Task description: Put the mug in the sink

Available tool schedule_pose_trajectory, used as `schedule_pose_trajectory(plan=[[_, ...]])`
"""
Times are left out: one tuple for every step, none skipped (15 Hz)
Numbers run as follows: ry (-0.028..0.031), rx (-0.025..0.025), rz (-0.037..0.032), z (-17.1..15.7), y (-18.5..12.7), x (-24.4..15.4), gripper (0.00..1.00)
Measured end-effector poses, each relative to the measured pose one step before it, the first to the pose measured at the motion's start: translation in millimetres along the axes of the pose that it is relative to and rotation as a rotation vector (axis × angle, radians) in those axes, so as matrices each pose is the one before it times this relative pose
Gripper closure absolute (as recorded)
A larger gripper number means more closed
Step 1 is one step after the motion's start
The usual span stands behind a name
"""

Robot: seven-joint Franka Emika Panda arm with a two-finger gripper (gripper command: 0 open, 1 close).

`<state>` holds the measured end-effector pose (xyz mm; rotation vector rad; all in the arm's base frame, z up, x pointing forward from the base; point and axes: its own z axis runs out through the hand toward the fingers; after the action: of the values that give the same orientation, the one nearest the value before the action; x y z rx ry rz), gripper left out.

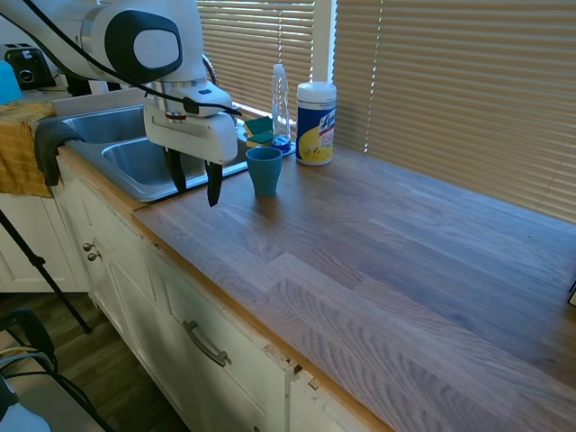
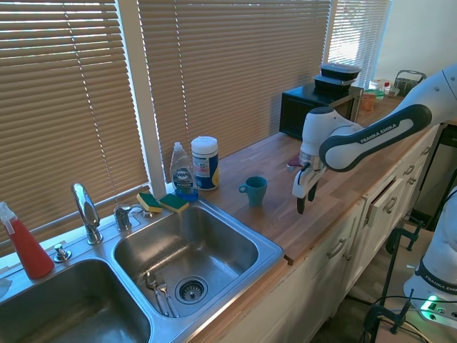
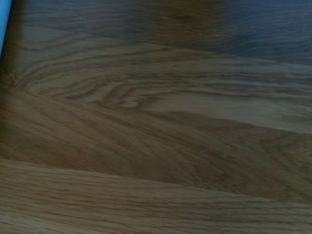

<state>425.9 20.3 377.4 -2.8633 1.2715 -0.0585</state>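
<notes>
flanking the mug (image 1: 264, 170): wipes canister (image 1: 316, 122), soap bottle (image 1: 281, 106), empty spread-fingered hand (image 1: 194, 184) beside it

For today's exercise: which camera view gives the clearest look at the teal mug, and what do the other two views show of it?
The second exterior view is best: the mug stands upright on the wooden countertop, unblocked, with its handle visible. The first exterior view also shows the mug clearly, but no handle. The wrist view shows only wood grain, no recognizable mug.
</notes>
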Motion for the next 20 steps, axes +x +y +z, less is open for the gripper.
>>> schedule_pose_trajectory(plan=[[-0.00030,-0.00033,-0.00002,0.22,-0.01,0.01,0.00],[0.00087,0.00116,0.00037,-0.57,-0.21,0.38,0.00],[0.00469,0.00622,0.00091,-3.20,-1.19,1.91,0.00],[0.01099,0.01142,-0.00143,-6.88,-2.62,4.01,0.00],[0.01507,0.01448,-0.00120,-9.64,-3.79,5.53,0.00],[0.01907,0.01210,-0.00186,-11.81,-4.48,6.85,0.00],[0.02033,0.00829,-0.00557,-13.49,-6.46,7.54,0.00],[0.01977,0.00642,-0.00871,-12.01,-8.73,8.10,0.00],[0.01230,0.00065,-0.00862,-8.44,-10.68,8.44,0.00],[0.00721,-0.00082,-0.00812,-5.47,-12.53,8.06,0.00],[0.00765,-0.00044,-0.01168,-0.75,-12.54,7.00,0.00],[0.00469,-0.00252,-0.01361,2.43,-12.42,6.39,0.00],[0.00247,-0.00300,-0.01224,3.90,-11.40,6.20,0.00],[0.00094,-0.00081,-0.00975,5.05,-10.09,5.32,0.00],[0.00483,0.00337,-0.01112,4.45,-10.50,4.85,0.00],[0.00724,0.00583,-0.01190,5.71,-10.62,4.67,0.00],[0.00164,0.00376,-0.01107,7.33,-10.16,3.03,0.00],[-0.00586,-0.00242,-0.00928,9.19,-8.90,2.01,0.00],[-0.00827,-0.00562,-0.00765,10.48,-8.27,2.51,0.00],[-0.00895,-0.00686,-0.00493,11.29,-7.16,3.06,0.00]])
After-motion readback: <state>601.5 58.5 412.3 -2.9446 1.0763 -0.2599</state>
